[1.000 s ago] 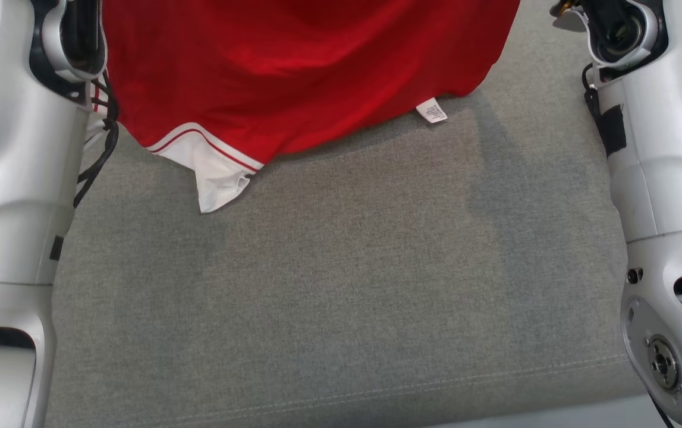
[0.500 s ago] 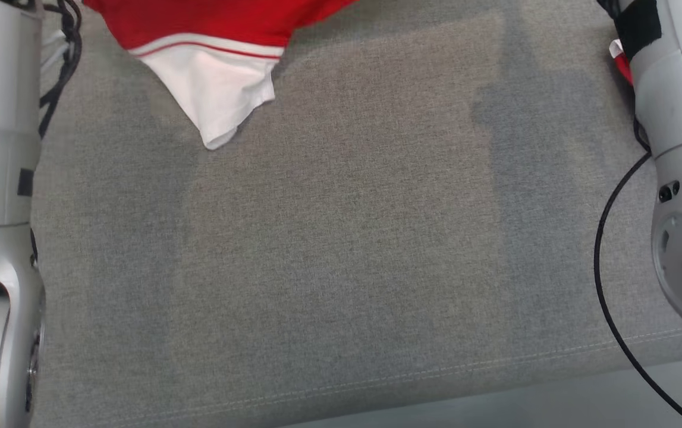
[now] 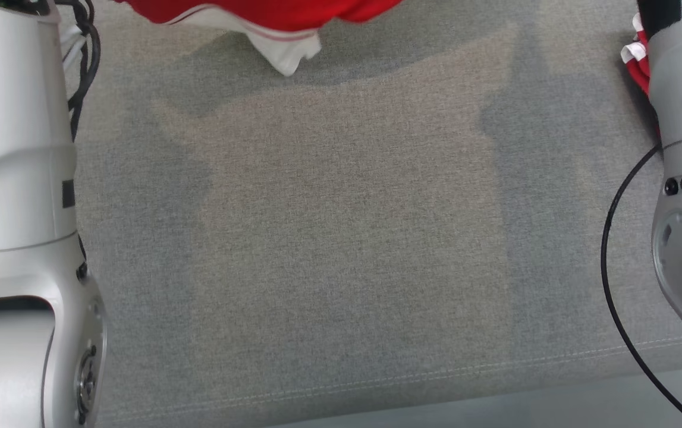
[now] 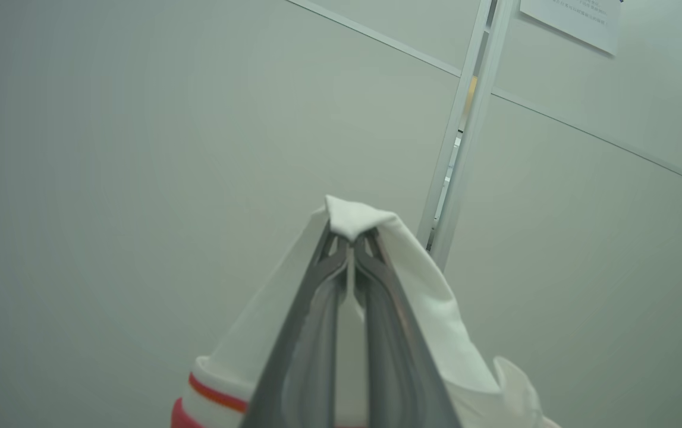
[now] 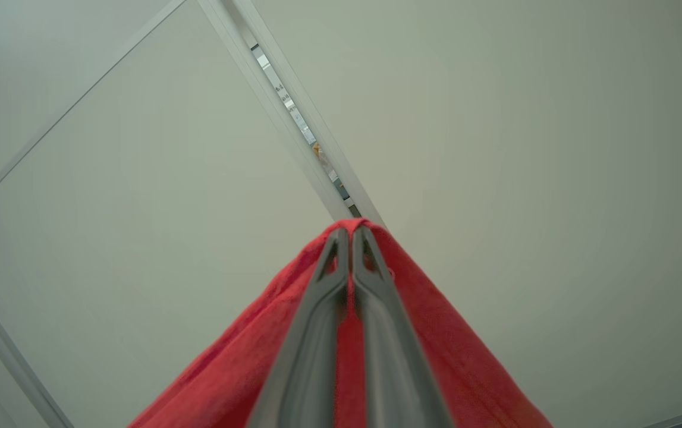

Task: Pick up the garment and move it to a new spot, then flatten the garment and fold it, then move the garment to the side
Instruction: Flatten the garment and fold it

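Above the far side of the grey desk (image 3: 346,238) hangs the red garment (image 3: 346,7), the left gripper (image 4: 349,242) pinching its white trim and the right gripper (image 5: 350,235) pinching red cloth. Pickup looks done; laying down, flattening, folding and shifting aside remain.

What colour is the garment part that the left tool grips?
White; it is a corner of the red and white fabric garment. Best in the left wrist view.
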Available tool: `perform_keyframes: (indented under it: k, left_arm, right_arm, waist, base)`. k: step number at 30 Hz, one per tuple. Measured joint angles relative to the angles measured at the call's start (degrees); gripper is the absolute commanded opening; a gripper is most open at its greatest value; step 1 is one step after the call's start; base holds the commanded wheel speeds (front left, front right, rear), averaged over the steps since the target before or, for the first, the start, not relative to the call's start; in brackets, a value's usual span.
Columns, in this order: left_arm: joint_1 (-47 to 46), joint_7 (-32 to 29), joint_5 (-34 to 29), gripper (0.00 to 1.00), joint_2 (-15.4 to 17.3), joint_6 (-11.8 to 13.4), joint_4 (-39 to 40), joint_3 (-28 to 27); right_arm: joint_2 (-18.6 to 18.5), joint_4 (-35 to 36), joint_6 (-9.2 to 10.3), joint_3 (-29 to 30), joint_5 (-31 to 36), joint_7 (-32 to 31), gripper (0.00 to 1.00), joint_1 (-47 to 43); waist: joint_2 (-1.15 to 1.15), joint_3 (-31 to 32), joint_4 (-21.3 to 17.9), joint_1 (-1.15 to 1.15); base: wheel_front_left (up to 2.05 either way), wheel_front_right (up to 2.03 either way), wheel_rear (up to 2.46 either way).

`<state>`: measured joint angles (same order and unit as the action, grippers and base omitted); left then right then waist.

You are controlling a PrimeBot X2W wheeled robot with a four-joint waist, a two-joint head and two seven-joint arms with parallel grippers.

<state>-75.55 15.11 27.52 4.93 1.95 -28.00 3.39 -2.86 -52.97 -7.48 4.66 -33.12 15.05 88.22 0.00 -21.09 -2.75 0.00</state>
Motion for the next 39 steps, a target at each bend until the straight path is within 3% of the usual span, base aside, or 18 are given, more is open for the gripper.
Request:
perform_keyframes:
  k: [8,12,19,27,39]
  left_arm:
    - [6.1,0.0,-0.4,0.0,-1.7,-4.6,-1.4,-0.4]
    - [12.2,0.0,1.1,0.0,-2.0,-6.1,-0.3,0.6]
    - [22.1,0.0,3.7,0.0,-2.0,-5.1,5.3,2.2]
    - [37.3,0.0,3.7,0.0,-2.1,-2.8,12.2,4.2]
    - [57.2,-3.0,5.1,0.0,-1.3,-0.7,19.9,5.1]
  right_arm:
    - [-1.1,-1.0,-0.01,-7.5,0.0,-1.9,0.0,-7.3]
    - [-5.2,2.4,0.0,-11.3,-4.1,-8.6,0.0,-13.8]
    - [-11.3,10.9,0.0,-14.1,-8.2,-22.5,0.0,-24.1]
    - [-15.7,23.9,0.0,-8.3,-9.4,-40.8,0.0,-43.0]
    - [-13.8,56.5,0.0,2.9,-7.6,-72.2,0.0,-73.1]
  waist:
    - [0.0,-1.7,2.3,0.0]
    - [0.0,-1.6,3.9,0.0]
    - [0.0,0.8,5.2,0.0]
    - [0.0,5.9,6.5,0.0]
    - [0.0,16.0,7.0,-0.01]
  base:
    - [0.0,0.0,0.0]
    - [0.0,0.0,0.0]
    - [0.0,0.0,0.0]
    - [0.0,0.0,0.0]
    - [0.0,0.0,0.0]
